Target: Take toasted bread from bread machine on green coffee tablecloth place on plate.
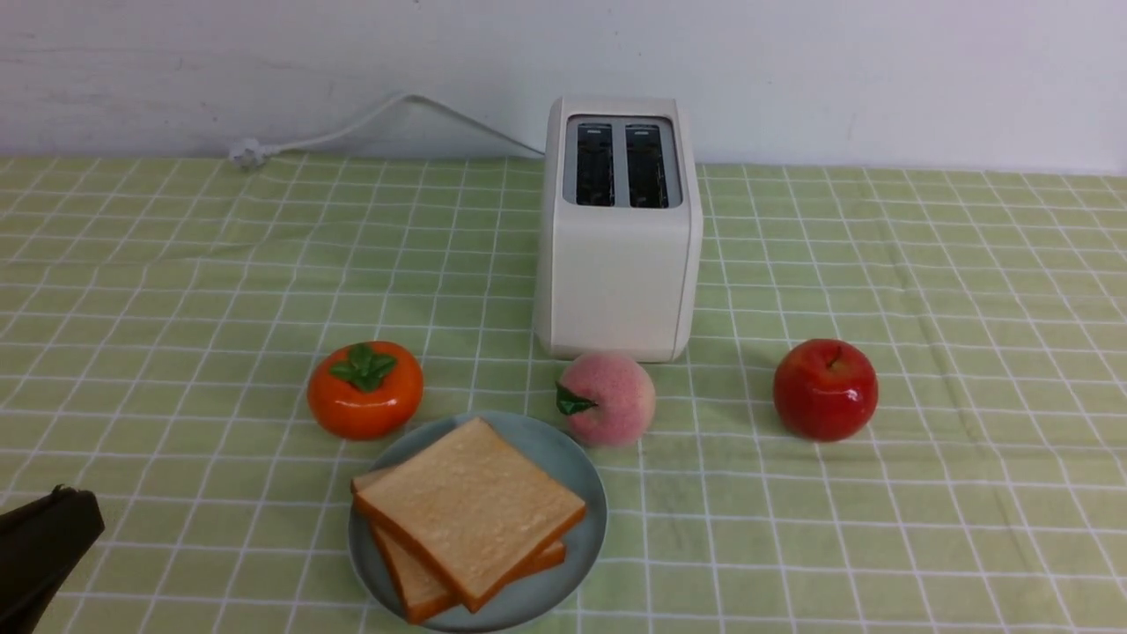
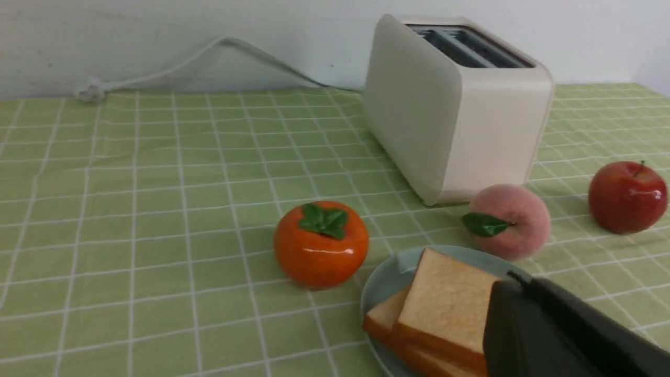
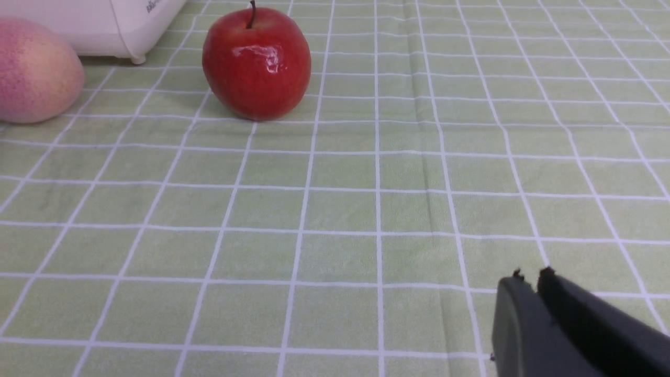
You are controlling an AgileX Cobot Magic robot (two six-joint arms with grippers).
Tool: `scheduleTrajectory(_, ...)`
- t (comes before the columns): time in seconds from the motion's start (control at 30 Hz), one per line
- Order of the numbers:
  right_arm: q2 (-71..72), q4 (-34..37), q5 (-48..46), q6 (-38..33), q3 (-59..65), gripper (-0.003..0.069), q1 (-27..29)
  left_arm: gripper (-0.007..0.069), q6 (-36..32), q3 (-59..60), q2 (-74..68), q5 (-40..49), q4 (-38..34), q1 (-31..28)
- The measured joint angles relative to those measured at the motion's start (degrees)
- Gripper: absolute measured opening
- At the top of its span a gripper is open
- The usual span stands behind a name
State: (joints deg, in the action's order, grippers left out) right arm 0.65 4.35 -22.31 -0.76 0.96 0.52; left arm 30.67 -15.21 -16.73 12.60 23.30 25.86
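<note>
From the front, you see both slices of toasted bread (image 1: 471, 511) stacked on the plate (image 1: 581, 480), near the empty bread machine (image 1: 619, 231) — the job looks done; next is only parking the arms. In the left wrist view, the left gripper (image 2: 515, 280) is closed, empty, high above the table, well away from the golden, crusty toast. In the right wrist view, the right gripper (image 3: 528, 277) is nearly together, holding nothing, over the gridded green coffee tablecloth (image 3: 335, 209).

Golden toasted bread (image 1: 471, 506) on pale blue plate (image 1: 577, 458); cream bread machine (image 1: 621, 264); white-gridded green coffee tablecloth (image 1: 176, 291).
</note>
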Motion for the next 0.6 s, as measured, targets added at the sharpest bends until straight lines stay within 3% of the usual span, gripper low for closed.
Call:
scheduleTrajectory(0.1,0.00,0.00,0.00,0.00,0.00,0.0053,0.00,-0.0013,2.78,0.90,0.12,-0.25,2.71,-1.31)
scheduleTrajectory(0.2,0.00,0.00,0.00,0.00,0.00,0.0057,0.00,-0.0013,1.48,2.46,1.46,-0.75,-0.94,-5.13)
scheduleTrajectory(0.4,0.00,0.00,0.00,0.00,0.00,0.0064,0.00,-0.0013,-11.06,8.56,6.86,-7.63,-12.23,-12.94)
scheduleTrajectory(0.47,0.00,0.00,0.00,0.00,0.00,0.0069,0.00,-0.0013,-18.04,12.70,10.82,-9.86,-18.48,-17.62)
scheduleTrajectory(0.6,0.00,0.00,0.00,0.00,0.00,0.0073,0.00,-0.0013,-22.46,16.46,16.03,-8.33,-24.39,-22.90)
